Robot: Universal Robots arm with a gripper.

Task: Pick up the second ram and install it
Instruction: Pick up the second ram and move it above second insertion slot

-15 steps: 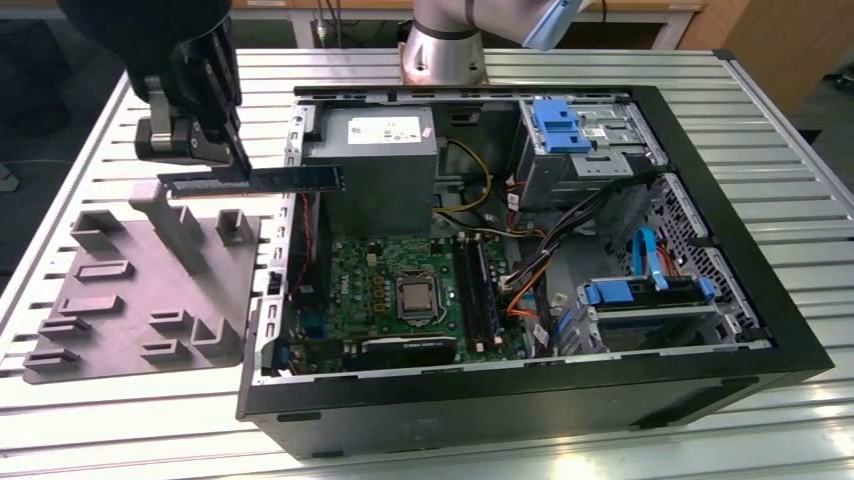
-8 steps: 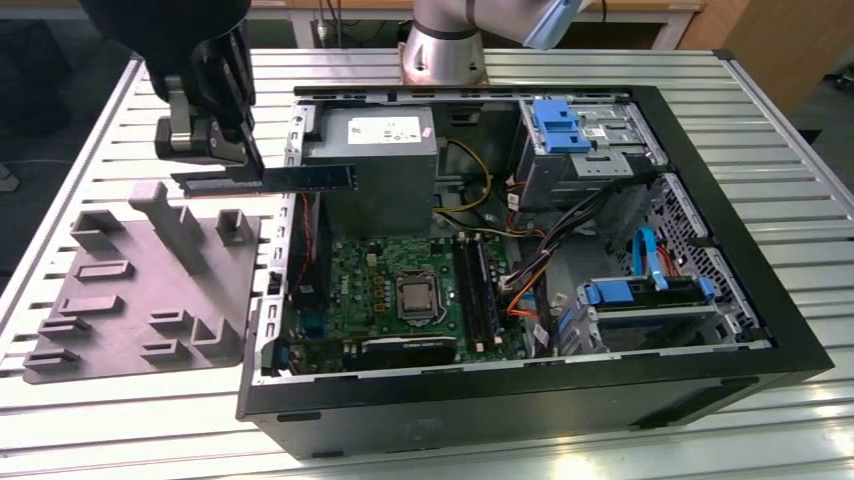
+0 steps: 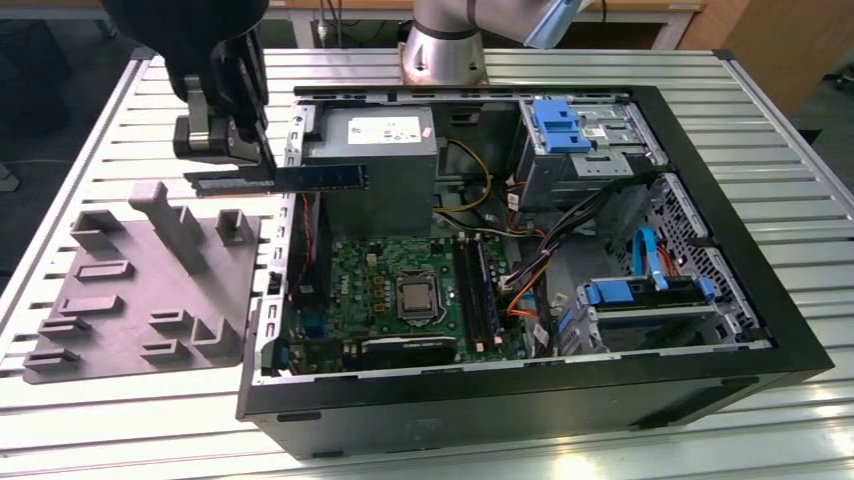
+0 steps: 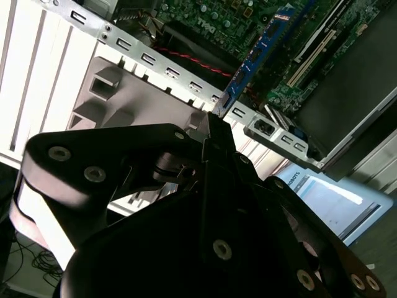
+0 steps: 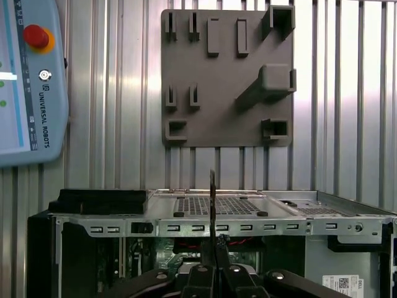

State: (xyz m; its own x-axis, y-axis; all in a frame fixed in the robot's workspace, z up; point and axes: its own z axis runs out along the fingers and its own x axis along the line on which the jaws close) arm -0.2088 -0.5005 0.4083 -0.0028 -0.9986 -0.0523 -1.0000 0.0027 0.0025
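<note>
Above the desk point(image 3: 801, 250), over the case point(image 3: 507, 400) wall between motherboard point(image 3: 374, 280) and tray point(image 3: 134, 300), the end effector point(image 3: 256, 160) is clamped on the ram point(image 3: 327, 177), which it holds level in the air. Pinched off-centre, the ram may tilt, clip that wall, or meet its slot point(image 3: 477, 290) skewed.

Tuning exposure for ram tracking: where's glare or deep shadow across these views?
Exterior view: glare on the table slats near the computer case's front wall; the second ram shows no glare. Second wrist view: table slats blown out white, the gripper almost black in front. First wrist view: bright streaks along the slats, case interior dark below its rim.
</note>
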